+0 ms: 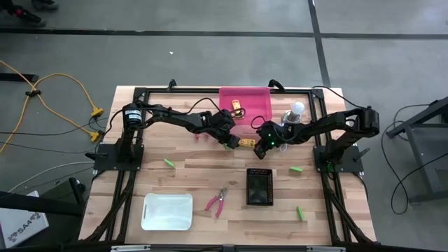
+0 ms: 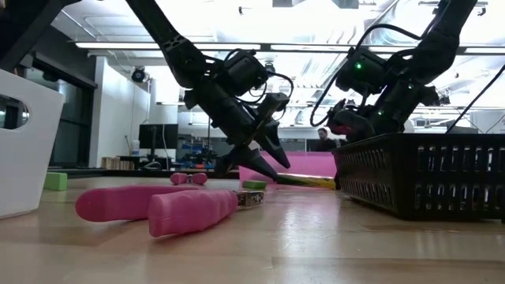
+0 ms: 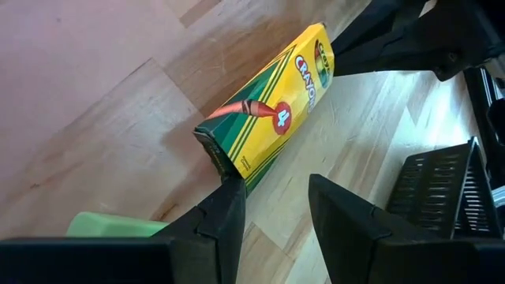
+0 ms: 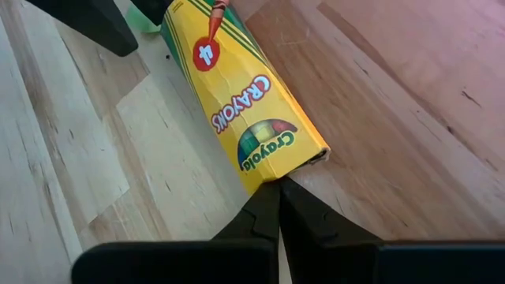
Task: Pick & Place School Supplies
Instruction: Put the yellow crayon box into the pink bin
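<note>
Your crayon box [image 3: 268,114] lies flat on the bench [image 1: 210,175] just below the pink bin [image 1: 245,98], long axis running from your half-open left pincer [image 3: 272,213], at one end, to the shut right pincer [image 4: 278,207], touching the other.

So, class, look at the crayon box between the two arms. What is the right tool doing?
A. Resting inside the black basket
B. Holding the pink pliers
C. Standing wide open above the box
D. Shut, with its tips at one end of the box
D: in the right wrist view the right tool has its fingers together, tips at the end of the crayon box, which lies on the table.
</note>
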Motion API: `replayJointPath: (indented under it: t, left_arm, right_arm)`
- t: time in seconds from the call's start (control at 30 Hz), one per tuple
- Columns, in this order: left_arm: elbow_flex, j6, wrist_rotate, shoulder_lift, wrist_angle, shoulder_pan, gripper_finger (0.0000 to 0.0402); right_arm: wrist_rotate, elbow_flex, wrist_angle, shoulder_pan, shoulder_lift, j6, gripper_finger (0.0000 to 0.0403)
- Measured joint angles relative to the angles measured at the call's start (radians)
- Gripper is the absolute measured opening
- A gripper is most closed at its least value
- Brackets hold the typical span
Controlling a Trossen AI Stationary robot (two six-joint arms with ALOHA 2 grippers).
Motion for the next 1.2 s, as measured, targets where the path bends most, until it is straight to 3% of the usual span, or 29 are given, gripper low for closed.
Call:
replayJointPath:
  t: [0.73,1.03,1.2]
  left_arm:
    - [0.0,0.012,0.019,-0.001,0.018,0.009,0.0136]
    - [0.0,0.015,0.023,-0.002,0.041,0.011,0.0136]
    - [0.001,0.022,0.075,-0.013,0.071,0.007,0.0135]
  right_arm:
    - [0.014,0.027,-0.025,0.0,-0.006,-0.058,0.0002]
    - [0.074,0.086,-0.145,0.002,-0.011,-0.092,0.0002]
    - [0.111,0.089,-0.143,0.0,-0.013,-0.105,0.0002]
